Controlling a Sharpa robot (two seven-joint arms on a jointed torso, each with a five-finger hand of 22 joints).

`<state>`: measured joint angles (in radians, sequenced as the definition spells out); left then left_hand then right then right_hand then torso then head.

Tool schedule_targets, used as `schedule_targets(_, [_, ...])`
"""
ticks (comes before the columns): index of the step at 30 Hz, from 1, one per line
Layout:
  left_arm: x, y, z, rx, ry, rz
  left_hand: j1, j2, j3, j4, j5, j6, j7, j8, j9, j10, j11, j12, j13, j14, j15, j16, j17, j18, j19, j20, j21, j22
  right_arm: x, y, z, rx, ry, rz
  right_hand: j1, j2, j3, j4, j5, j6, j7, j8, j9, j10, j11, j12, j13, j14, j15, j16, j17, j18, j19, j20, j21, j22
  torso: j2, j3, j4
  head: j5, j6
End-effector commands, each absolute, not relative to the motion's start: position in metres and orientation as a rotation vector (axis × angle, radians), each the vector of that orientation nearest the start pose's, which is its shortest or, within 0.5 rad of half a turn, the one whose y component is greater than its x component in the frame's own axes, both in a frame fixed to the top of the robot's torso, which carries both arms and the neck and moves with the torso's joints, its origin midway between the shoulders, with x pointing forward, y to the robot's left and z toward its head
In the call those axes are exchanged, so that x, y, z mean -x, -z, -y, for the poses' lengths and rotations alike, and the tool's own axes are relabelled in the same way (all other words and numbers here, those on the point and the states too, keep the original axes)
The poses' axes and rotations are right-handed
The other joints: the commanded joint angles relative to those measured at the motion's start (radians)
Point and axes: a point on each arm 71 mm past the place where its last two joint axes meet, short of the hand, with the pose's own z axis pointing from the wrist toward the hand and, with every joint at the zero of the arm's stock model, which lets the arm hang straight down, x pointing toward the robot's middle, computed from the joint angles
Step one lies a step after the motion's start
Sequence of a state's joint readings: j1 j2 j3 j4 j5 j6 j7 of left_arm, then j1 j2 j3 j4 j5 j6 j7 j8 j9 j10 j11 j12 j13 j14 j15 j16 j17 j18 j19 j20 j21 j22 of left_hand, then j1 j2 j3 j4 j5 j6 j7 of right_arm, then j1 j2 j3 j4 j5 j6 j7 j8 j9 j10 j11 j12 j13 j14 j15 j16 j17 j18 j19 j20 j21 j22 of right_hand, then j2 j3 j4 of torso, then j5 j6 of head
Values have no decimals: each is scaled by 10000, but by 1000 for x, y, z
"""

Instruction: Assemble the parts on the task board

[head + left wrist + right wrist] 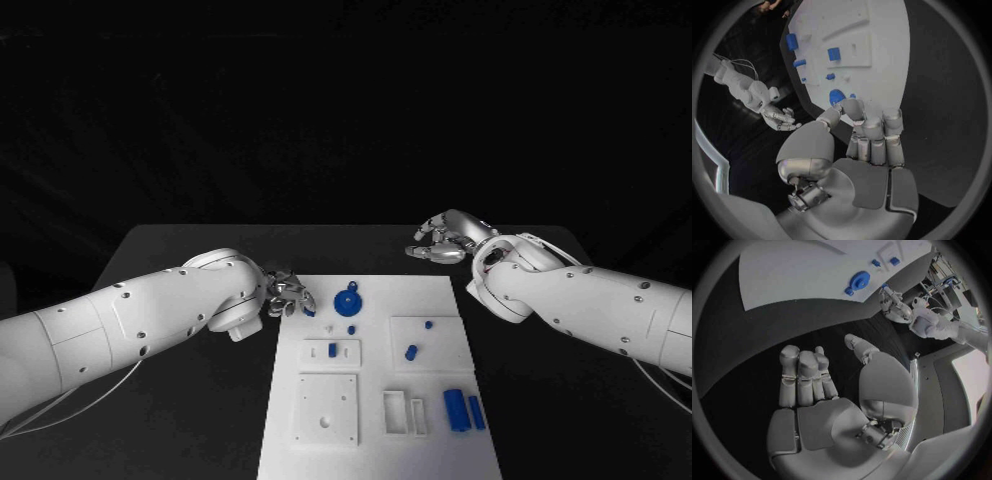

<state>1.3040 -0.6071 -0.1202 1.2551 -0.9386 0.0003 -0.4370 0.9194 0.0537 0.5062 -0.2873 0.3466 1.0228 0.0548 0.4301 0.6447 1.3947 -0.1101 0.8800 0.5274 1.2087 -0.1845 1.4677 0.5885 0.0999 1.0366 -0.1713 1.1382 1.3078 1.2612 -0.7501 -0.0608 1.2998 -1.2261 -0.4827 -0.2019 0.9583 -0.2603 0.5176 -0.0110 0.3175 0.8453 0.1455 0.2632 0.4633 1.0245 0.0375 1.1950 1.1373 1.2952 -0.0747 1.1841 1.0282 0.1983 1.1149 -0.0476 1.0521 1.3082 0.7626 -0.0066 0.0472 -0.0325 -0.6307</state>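
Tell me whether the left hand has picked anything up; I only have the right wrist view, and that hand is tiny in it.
Observer: Yes. The left wrist view looks straight over the left hand, and it holds a small blue part. Its fingers are loosely bent over the task board, at its left edge.
Operator: What is at the near end of the board? My view cuts that off.
Observer: In the head view, two long blue parts lie side by side at the board's near right corner, with neither hand close to them.
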Motion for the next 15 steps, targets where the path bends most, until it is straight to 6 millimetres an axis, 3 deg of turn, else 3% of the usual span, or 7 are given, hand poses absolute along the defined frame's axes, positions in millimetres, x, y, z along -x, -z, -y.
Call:
schedule_targets(1, [-528,205,-171,3567,5344,-21413,78,-70,76,-27,146,969,-560,338,1634,95,-17,61,21,364,-322,65,28,94,85,-978,45,54,-539,169,236,-2311,-5289,-15655,-31,80,-20,31,44,15,65,12,-6,-48,4,58,-17,86,13,-39,17,635,-6,-78,-35,148,-14,1,10,-5,-21])
schedule_targets(15, [-500,215,-173,2990,5411,-21384,-35,-271,87,-13,851,1422,-680,431,1895,204,-118,334,185,558,-417,158,165,145,280,-1029,162,78,-539,170,237,-2317,-5281,-15664,-26,78,-25,30,48,15,65,12,-6,-52,4,59,-19,86,13,-41,19,635,-7,-78,-38,150,-5,-11,10,49,-85])
